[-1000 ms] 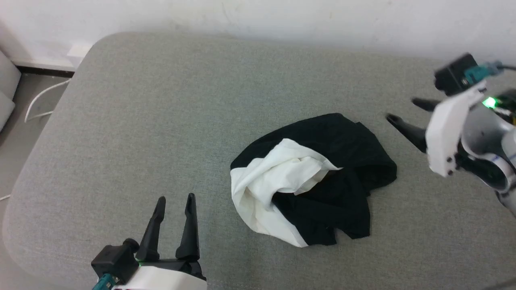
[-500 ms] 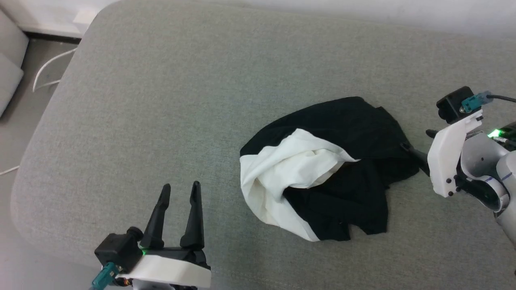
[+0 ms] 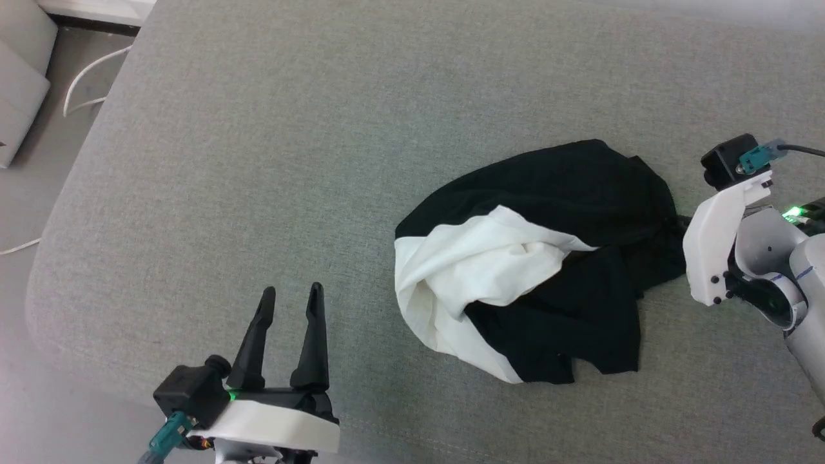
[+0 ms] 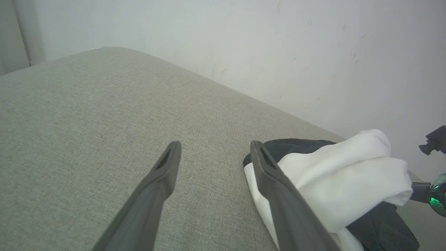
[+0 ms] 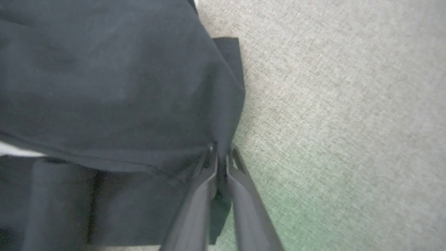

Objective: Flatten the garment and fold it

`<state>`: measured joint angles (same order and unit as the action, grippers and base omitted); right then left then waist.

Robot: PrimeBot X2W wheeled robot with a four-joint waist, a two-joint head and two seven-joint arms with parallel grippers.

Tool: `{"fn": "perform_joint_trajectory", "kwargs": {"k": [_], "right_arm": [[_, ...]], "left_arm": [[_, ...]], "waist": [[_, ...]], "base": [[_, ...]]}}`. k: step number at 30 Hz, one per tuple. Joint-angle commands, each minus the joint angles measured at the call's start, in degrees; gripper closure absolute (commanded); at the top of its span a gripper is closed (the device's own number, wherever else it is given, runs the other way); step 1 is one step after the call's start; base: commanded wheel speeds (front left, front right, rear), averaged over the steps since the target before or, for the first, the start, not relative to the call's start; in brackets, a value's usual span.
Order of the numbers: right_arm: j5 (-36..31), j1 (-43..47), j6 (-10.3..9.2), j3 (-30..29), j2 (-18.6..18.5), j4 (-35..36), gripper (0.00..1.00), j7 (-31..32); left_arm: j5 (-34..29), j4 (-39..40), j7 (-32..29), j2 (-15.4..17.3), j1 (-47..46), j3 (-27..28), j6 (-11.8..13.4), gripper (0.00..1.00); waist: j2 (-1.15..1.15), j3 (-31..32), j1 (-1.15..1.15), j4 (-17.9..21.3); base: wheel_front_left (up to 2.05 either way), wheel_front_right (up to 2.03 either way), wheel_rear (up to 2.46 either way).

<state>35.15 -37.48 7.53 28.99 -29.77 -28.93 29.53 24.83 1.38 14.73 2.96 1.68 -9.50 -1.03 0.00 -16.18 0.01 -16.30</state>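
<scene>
While the right pincer (image 5: pixel 223 150) pinches the garment (image 3: pixel 580 193) at its black right edge, the open left pincer (image 3: pixel 291 291) stands apart, leftward.

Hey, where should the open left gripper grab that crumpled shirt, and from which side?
Grip the garment by its white edge on the heap's left, coming in low from the left across the cushion. That rim faces the left gripper and lies opposite the black edge the right gripper pinches, so pulling apart would likely spread it.
</scene>
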Motion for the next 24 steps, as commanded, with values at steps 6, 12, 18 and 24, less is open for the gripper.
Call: {"fn": "perform_joint_trajectory", "kwargs": {"k": [6,12,18,24], "right_arm": [[-1.1,-1.3,-0.04,-0.9,-2.3,1.8,1.00,-1.8],[-2.6,-4.6,-0.04,-1.0,-4.1,6.4,1.00,-2.2],[-3.2,-10.3,-0.04,2.5,-1.6,11.5,1.00,-1.3],[-2.2,-17.0,-0.04,11.4,5.7,12.2,1.00,-1.1]], "left_arm": [[-0.3,-0.9,0.3,-0.1,-0.4,0.0,0.0,0.00],[-0.6,-1.3,0.3,-0.1,0.5,0.1,0.0,0.00],[-0.7,-1.9,0.3,-0.1,2.1,-0.2,0.0,0.00],[-0.7,-1.9,0.3,-0.1,3.0,-0.4,-0.1,0.00]], "waist": [[0.00,2.7,-0.01,1.3],[0.00,5.8,-0.01,1.7],[0.00,9.1,-0.01,1.0],[0.00,10.5,-0.01,-0.8]], "base": [[0.00,0.00,0.00],[0.00,0.00,0.00],[0.00,0.00,0.00],[0.00,0.00,0.00]]}}
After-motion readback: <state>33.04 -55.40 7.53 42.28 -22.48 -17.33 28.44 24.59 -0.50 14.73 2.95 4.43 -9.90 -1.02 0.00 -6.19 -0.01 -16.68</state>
